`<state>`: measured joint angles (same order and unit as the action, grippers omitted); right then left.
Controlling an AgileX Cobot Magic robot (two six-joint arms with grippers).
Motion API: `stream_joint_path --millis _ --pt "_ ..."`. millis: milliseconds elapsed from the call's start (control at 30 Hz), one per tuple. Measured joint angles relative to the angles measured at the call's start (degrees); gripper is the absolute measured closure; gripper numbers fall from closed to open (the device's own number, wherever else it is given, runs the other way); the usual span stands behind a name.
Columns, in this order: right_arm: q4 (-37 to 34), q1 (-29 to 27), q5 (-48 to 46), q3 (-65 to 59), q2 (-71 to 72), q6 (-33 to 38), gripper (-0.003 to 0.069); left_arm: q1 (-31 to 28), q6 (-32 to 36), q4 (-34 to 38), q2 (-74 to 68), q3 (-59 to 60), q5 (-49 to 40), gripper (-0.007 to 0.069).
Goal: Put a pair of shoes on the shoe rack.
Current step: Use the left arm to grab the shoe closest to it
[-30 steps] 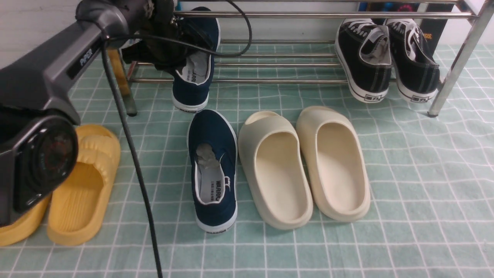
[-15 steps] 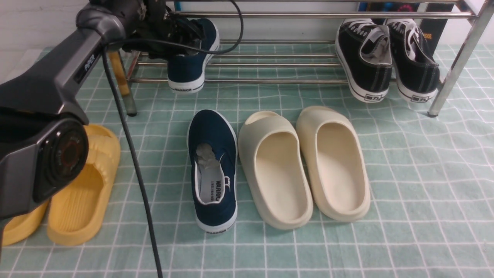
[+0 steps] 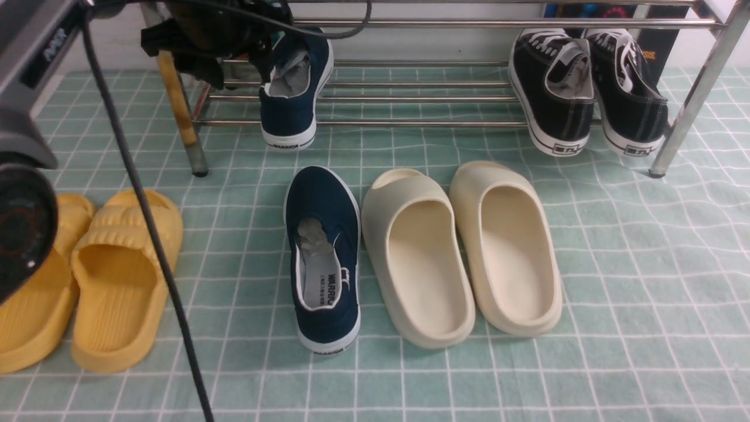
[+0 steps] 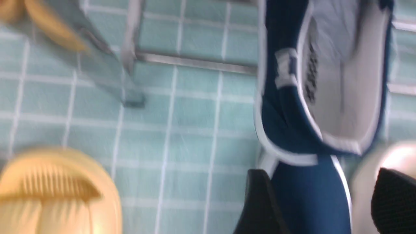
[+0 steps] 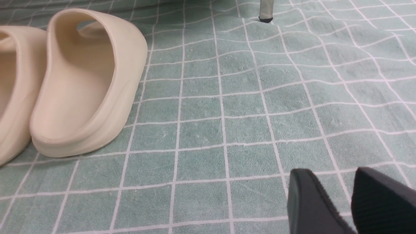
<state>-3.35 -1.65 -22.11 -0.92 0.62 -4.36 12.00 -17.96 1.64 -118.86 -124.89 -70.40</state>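
Observation:
One navy slip-on (image 3: 293, 88) rests on the low bars of the chrome shoe rack (image 3: 410, 123), its heel overhanging the front bar. Its mate (image 3: 325, 258) lies on the green checked mat in front, toe toward the rack. My left gripper (image 3: 246, 50) hovers just left of and above the racked shoe, apart from it. In the left wrist view that gripper (image 4: 325, 208) is open with nothing held. The racked shoe (image 4: 325, 81) and a rack bar (image 4: 195, 63) lie below it. My right gripper (image 5: 347, 208) stands open over bare mat.
Black lace-up sneakers (image 3: 586, 88) fill the rack's right end. Cream slides (image 3: 463, 252) lie beside the floor shoe, both showing in the right wrist view (image 5: 87, 84). Yellow slides (image 3: 88, 281) lie at the left. A black cable (image 3: 146, 234) hangs from my left arm.
My left gripper opened and let go of the navy shoe, which now rests on the rack. The arm has pulled up and to the left. The right gripper has not moved.

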Motion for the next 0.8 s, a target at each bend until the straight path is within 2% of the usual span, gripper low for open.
stream_joint_path --millis 167,233,300,333,467,533,600,667,700,733,767,800 --pt "0.00 0.00 0.00 0.00 0.00 0.00 0.0419 2.73 1.33 2.67 10.94 26.22 0.80 0.0173" --pt "0.00 0.00 0.00 0.00 0.00 0.00 0.0419 3.74 0.93 2.99 12.53 32.55 3.43 0.0173" --pt "0.00 0.00 0.00 0.00 0.00 0.00 0.0419 5.18 -0.57 3.56 14.40 40.94 9.28 0.0173" --pt "0.00 0.00 0.00 0.00 0.00 0.00 0.0419 6.46 -2.55 4.41 14.85 45.99 15.23 0.0173" --pt "0.00 0.00 0.00 0.00 0.00 0.00 0.0419 8.98 -3.78 5.45 14.05 50.37 21.24 0.0180" --pt "0.05 0.00 0.00 0.00 0.00 0.00 0.0419 10.29 -3.84 5.46 12.73 50.62 23.57 0.0207" --pt "0.05 0.00 0.00 0.00 0.00 0.00 0.0419 11.17 -3.84 5.47 11.22 50.64 25.32 0.0270" --pt "0.05 0.00 0.00 0.00 0.00 0.00 0.0419 11.25 -4.51 4.76 10.28 50.64 25.52 0.0365" --pt "0.05 0.00 0.00 0.00 0.00 0.00 0.0419 11.25 -4.51 4.64 10.27 50.64 25.52 0.0378" --pt "0.05 0.00 0.00 0.00 0.00 0.00 0.0419 11.18 -5.62 2.98 10.21 50.64 25.39 0.0504" --pt "0.05 0.00 0.00 0.00 0.00 0.00 0.0419 11.13 -5.62 2.76 10.21 50.64 25.32 0.0519" --pt "0.05 0.00 0.00 0.00 0.00 0.00 0.0419 11.13 -6.44 1.19 10.57 50.64 25.24 0.0609"
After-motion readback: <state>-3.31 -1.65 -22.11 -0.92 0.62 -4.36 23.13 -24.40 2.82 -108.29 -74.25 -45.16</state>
